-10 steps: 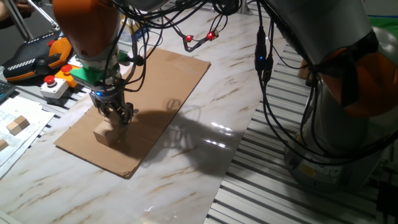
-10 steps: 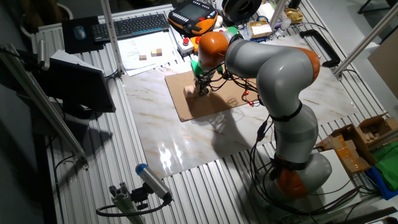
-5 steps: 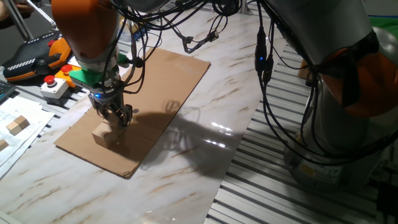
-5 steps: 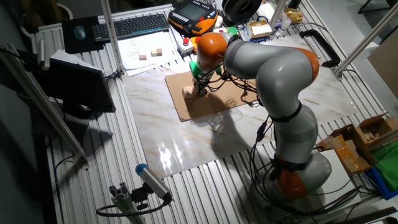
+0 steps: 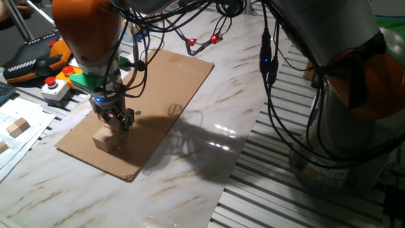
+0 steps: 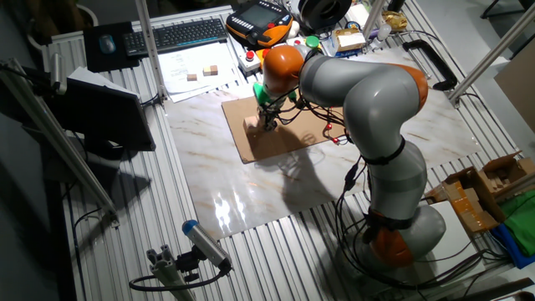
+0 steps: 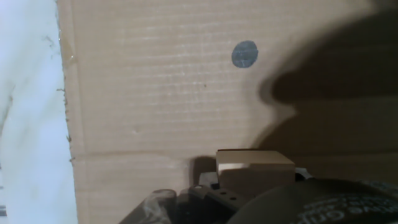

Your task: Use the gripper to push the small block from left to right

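Note:
A small tan wooden block (image 5: 103,139) lies on a brown cardboard sheet (image 5: 164,95) near its near-left end. My gripper (image 5: 119,121), a black claw under a blue light and a green band, stands low right against the block's right side, its fingers about half open. The other fixed view shows the block (image 6: 252,124) just left of the gripper (image 6: 266,124). The hand view has the block (image 7: 254,171) at the bottom, touching the dark gripper body (image 7: 249,202); the fingertips are hidden there.
The cardboard lies on a marble-patterned board (image 5: 209,145). A dark round mark (image 7: 245,54) is on the cardboard. Two more wooden blocks (image 5: 17,127) lie on paper at the far left. A pendant with red buttons (image 5: 54,85) and dangling cables (image 5: 202,41) are behind.
The gripper has edged left along the cardboard, and the block has slid a little left with it.

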Motion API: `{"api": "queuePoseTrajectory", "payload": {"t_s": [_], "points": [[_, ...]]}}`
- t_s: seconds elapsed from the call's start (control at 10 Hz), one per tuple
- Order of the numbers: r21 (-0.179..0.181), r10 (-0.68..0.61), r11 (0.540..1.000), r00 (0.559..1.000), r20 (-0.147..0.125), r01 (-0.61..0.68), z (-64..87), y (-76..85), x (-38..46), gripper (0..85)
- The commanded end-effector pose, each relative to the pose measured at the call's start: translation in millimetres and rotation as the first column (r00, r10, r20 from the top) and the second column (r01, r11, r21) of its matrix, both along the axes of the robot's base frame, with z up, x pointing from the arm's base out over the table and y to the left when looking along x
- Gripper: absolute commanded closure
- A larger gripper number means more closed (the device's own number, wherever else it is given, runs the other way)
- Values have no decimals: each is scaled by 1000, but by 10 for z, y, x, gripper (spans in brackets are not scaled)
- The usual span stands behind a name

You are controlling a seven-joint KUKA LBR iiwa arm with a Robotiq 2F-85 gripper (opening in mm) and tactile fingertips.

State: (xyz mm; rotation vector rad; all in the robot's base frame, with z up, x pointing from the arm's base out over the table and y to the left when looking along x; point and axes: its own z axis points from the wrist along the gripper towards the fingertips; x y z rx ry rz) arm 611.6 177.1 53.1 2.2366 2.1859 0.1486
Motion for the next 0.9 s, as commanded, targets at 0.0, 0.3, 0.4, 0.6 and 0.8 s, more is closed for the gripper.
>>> {"api": "queuePoseTrajectory", "payload": {"t_s": [0.0,0.3,0.4,0.6,0.8], "points": [[1,0,1000,1000,0,0,-2,-5,3,840],[-7,10,1000,1000,-9,-10,-5,-73,32,840],[-15,13,1000,1000,-10,-13,-9,-83,40,840],[-18,11,1000,1000,-12,-11,-24,-80,42,750],[-13,-12,1000,1000,-2,12,-70,-63,40,400]]}}
